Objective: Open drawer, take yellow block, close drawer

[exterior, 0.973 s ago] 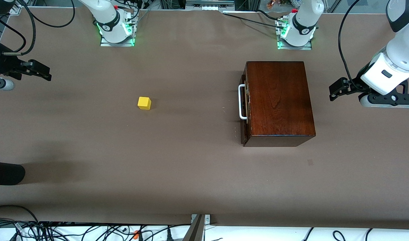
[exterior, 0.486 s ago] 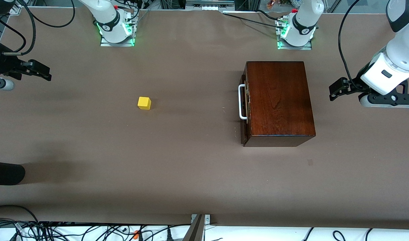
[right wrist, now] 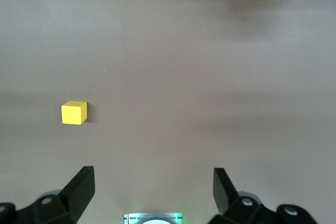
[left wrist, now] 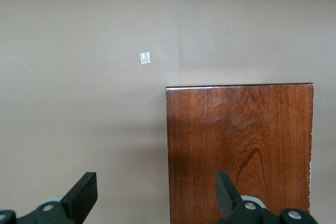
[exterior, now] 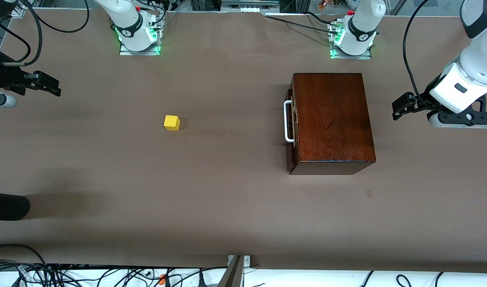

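Both arms raised at the table's ends, drawer (exterior: 290,121) shut.
Left gripper (exterior: 403,107) and right gripper (exterior: 44,85) hang with fingers spread, empty; yellow block (exterior: 172,122) lies mid-table.

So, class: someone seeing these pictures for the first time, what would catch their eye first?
Probably the yellow block, bright and alone on the bare brown table toward the right arm's end. Next, the dark wooden box toward the left arm's end, its drawer shut, white handle facing the block.

Cables (exterior: 107,275) along the table (exterior: 227,207) edge
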Motion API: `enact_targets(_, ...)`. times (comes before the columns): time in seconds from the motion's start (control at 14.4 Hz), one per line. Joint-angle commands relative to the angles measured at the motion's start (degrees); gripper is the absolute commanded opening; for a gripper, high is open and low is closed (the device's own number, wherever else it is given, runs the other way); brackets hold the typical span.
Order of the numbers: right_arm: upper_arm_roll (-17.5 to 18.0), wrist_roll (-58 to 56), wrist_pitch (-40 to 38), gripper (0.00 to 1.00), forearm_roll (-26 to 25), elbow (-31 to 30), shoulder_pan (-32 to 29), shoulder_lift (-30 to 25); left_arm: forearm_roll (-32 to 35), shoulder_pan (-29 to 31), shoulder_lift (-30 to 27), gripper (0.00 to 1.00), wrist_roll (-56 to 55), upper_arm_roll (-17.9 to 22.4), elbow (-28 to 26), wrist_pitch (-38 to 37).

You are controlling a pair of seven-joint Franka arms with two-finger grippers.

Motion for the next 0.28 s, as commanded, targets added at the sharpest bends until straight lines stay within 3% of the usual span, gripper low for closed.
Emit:
enact_targets(0.0,0.44,0.41,-0.92,1.00,0.57,0.48,-0.73,0.07,0.11,-0.09,-0.07,1.00,0.65,0.27,0.98,-2.06)
enact_targets(0.21,0.35,0.41,-0.92,1.00,0.57,0.48,-0.73,0.07,0.02,-0.17,-0.07,1.00,0.56,0.18,1.16,-2.16)
